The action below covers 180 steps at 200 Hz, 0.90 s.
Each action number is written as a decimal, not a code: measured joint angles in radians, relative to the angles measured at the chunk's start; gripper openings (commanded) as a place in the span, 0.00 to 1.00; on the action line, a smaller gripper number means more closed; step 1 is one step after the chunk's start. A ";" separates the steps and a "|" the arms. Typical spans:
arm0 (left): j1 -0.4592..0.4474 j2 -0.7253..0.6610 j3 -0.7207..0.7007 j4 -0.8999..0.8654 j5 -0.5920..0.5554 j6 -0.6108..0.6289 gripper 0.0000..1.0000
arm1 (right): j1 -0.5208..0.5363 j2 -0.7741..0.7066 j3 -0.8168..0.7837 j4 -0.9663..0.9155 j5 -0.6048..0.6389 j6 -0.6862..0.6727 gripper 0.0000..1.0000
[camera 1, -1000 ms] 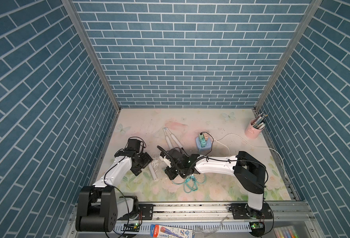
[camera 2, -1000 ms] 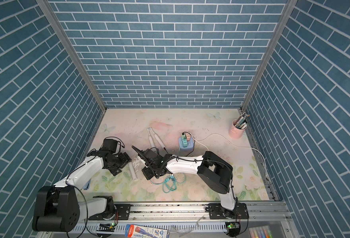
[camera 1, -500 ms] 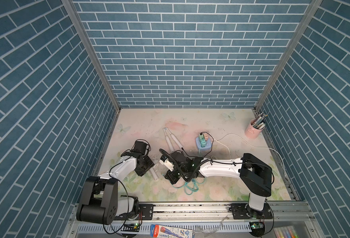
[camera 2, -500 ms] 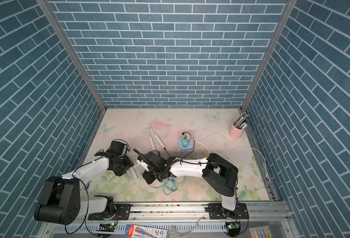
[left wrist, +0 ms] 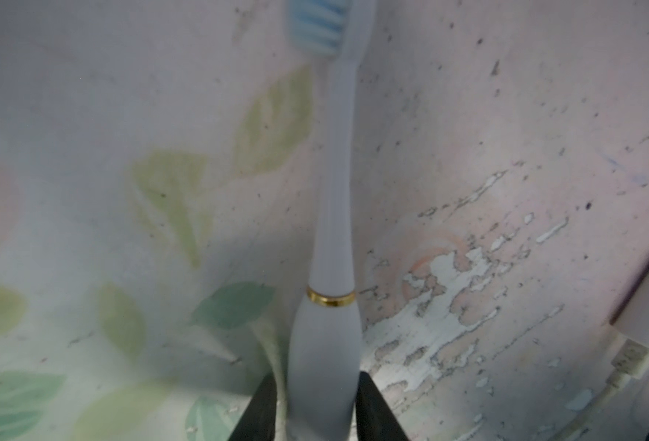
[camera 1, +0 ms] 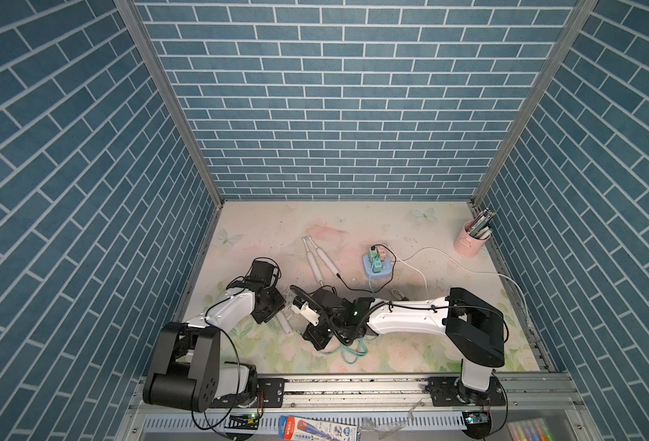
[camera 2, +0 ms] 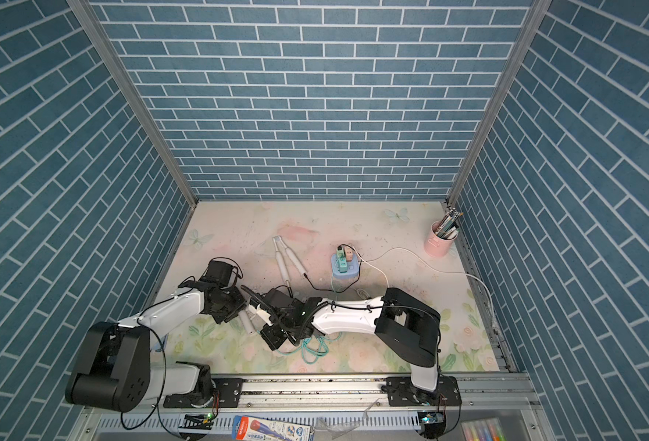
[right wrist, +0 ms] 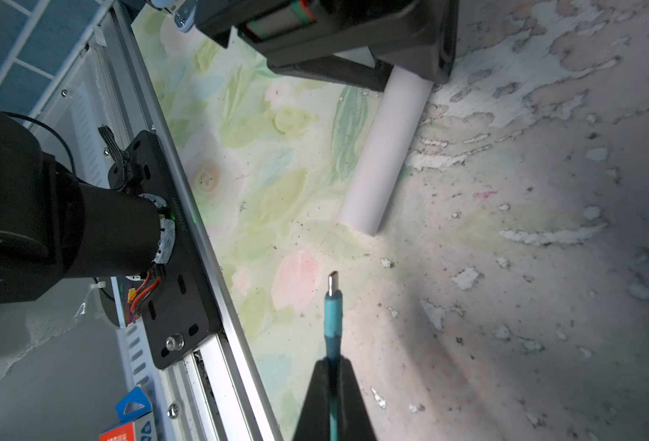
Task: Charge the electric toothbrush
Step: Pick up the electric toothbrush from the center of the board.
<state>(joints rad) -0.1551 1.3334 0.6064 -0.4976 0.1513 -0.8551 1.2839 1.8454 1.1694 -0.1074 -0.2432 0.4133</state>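
Toothbrush point(left wrist: 330, 229) lies flat on the worktop point(camera 1: 410, 343) in its near left part, bristles pointing away from the left gripper point(left wrist: 315, 404) and the blunt end of its handle poking out toward the near edge in both top views point(camera 1: 284, 323) point(camera 2: 247, 322).

Charging has not begun. The cable point(right wrist: 332, 320) is in hand with its plug point(right wrist: 332, 280) bare in the air, aimed roughly at the handle's end but clearly apart from it. The cable's other end appears to run to the blue hub point(camera 1: 377, 263) farther back, so the supply side looks ready. By my reading the work is about midway: both pieces are picked out, while lining up the plug with the port and pushing it home are left. The port itself is not visible.

Left gripper: its jaws stand narrow, one on each side of the handle just below the gold ring, not yet closed on it. The brush is not lifted.

Right gripper point(right wrist: 332, 376): its jaws are pressed together on the cable just behind the plug, which sticks straight out.
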 measured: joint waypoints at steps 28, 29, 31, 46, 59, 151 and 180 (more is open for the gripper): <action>0.000 0.000 0.000 -0.001 -0.002 -0.001 0.32 | 0.007 0.000 0.000 -0.013 0.011 0.000 0.00; 0.000 0.000 0.000 -0.001 -0.002 -0.001 0.32 | 0.007 0.000 0.000 -0.013 0.012 0.000 0.00; 0.000 0.000 0.000 -0.001 -0.002 -0.001 0.33 | 0.008 0.000 0.000 -0.013 0.012 0.000 0.00; 0.000 0.000 0.000 0.004 0.002 -0.002 0.36 | 0.011 0.000 0.000 -0.013 0.015 0.000 0.00; 0.000 0.002 -0.001 0.006 0.004 -0.001 0.36 | 0.011 0.000 0.000 -0.013 0.016 0.000 0.00; -0.001 0.014 -0.002 0.082 0.068 -0.007 0.00 | 0.027 0.011 0.013 -0.044 0.064 -0.003 0.00; -0.003 -0.056 -0.025 0.014 0.090 -0.046 0.00 | 0.027 0.011 0.013 -0.048 0.102 -0.002 0.00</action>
<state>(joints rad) -0.1585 1.2774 0.5812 -0.4831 0.2417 -0.9009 1.3109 1.8568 1.1824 -0.1558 -0.1413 0.4110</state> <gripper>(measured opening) 0.261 0.053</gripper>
